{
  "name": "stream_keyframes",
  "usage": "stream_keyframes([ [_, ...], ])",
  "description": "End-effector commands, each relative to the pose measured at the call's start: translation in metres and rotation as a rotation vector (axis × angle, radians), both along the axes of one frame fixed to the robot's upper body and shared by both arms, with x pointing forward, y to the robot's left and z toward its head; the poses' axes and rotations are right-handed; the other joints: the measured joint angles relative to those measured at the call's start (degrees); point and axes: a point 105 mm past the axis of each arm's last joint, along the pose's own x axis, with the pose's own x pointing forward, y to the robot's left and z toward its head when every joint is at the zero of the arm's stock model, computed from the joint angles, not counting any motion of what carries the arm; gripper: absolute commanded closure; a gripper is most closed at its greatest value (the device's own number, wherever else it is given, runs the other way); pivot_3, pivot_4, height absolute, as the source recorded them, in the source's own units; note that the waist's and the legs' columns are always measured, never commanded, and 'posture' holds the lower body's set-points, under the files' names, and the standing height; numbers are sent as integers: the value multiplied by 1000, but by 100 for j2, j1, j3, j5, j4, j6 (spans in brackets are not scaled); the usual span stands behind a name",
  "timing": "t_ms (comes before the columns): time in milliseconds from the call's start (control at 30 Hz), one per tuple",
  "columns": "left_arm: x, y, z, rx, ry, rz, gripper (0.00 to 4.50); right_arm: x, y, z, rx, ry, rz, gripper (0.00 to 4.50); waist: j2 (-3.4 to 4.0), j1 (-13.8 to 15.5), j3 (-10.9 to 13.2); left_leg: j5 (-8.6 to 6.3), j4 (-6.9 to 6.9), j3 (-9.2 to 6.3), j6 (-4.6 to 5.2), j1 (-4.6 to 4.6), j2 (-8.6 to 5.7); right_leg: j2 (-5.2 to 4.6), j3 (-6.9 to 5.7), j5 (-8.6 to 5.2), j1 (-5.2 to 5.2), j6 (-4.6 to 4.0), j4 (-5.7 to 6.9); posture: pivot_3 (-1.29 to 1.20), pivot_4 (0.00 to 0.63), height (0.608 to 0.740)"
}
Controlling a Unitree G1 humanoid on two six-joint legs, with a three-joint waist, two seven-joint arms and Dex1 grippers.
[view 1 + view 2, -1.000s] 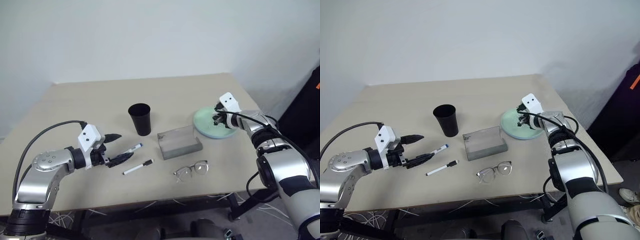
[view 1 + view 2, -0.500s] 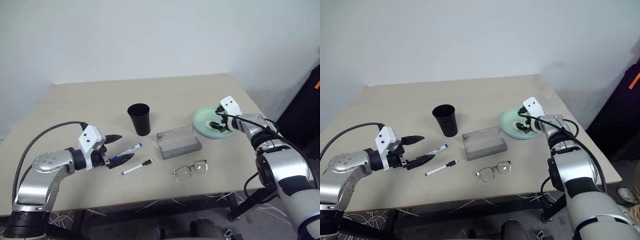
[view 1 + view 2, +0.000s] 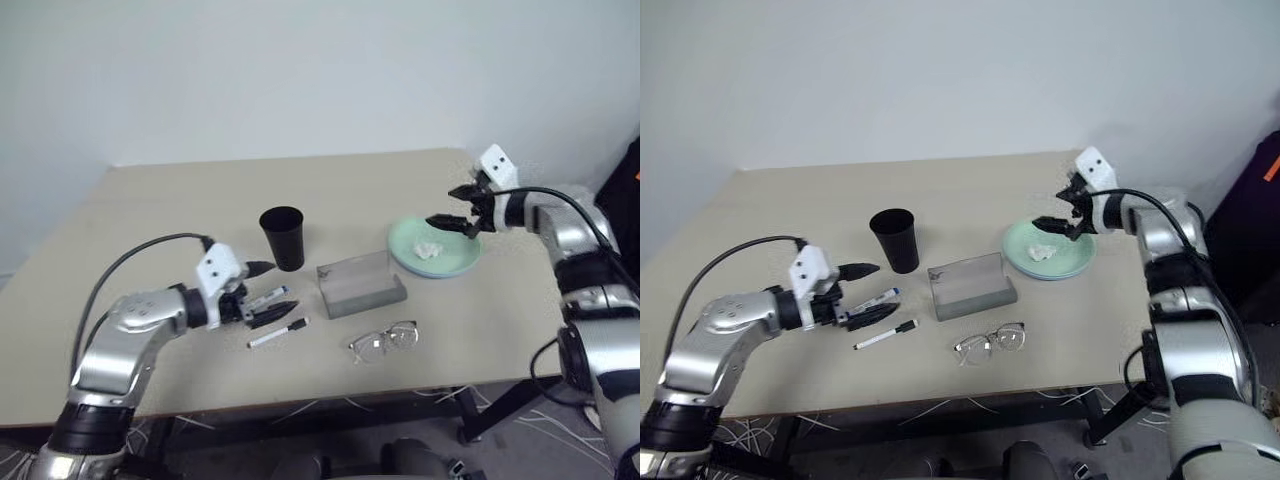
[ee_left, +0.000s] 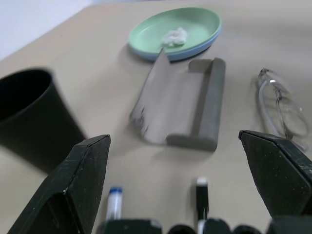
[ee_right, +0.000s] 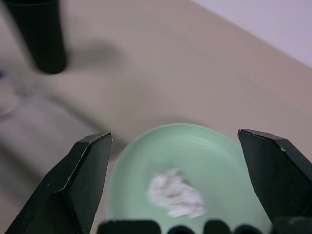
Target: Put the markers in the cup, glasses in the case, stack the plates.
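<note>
My left gripper (image 3: 263, 293) is open low over the table, its fingers on either side of the blue-capped marker (image 3: 279, 291). The black-capped marker (image 3: 278, 333) lies just in front of it. The black cup (image 3: 283, 237) stands upright behind them. The grey case (image 3: 362, 287) sits in the middle with its translucent lid raised, and the clear glasses (image 3: 385, 342) lie in front of it. The mint green plate (image 4: 195, 25) rests on the light blue plate (image 4: 197, 50). My right gripper (image 3: 442, 207) hangs open and empty above them.
A crumpled white tissue (image 3: 428, 250) lies on the green plate. The table's front edge (image 3: 330, 395) runs close to the glasses, with cables hanging below it. A dark object stands off the table's right side.
My right gripper has opened and risen off the plates, leaving the tissue on the green plate. My left gripper has slid right, so its fingers now flank the blue marker.
</note>
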Motion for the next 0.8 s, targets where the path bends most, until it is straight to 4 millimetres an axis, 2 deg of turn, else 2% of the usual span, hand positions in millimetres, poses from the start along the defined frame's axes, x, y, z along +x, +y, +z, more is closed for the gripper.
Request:
stream_keyframes([
  [33,3,-26,14,11,-61,-70,0,-25,5,31,28,-36,147,37,2,-1,0,0,3,3,0,-1,0,0,1,0,0,0,0,0,0,732],
  [200,16,-63,17,55,-15,-124,0,-70,-10,35,14,43,324,37,-1,52,1,0,13,5,1,0,5,8,-1,-2,5,0,-1,0,0,732],
  [333,18,-83,14,113,18,-167,0,-86,-17,34,-4,87,374,37,-3,55,2,0,18,9,1,4,14,25,8,-8,9,-7,-4,0,0,732],
  [433,12,-99,9,171,52,-232,0,-100,-20,41,5,90,437,37,-2,44,3,0,21,9,1,2,17,30,10,-9,6,-8,-2,0,0,732],
  [600,12,-119,-6,280,86,-275,0,-103,-24,46,14,38,460,37,-7,47,5,0,21,8,1,1,18,35,16,-9,6,-9,-4,0,0,732],
  [800,12,-136,-20,389,134,-292,0,-101,-20,38,24,30,455,37,-8,49,6,0,27,9,2,-2,16,38,24,-9,6,-8,-5,0,0,732],
])
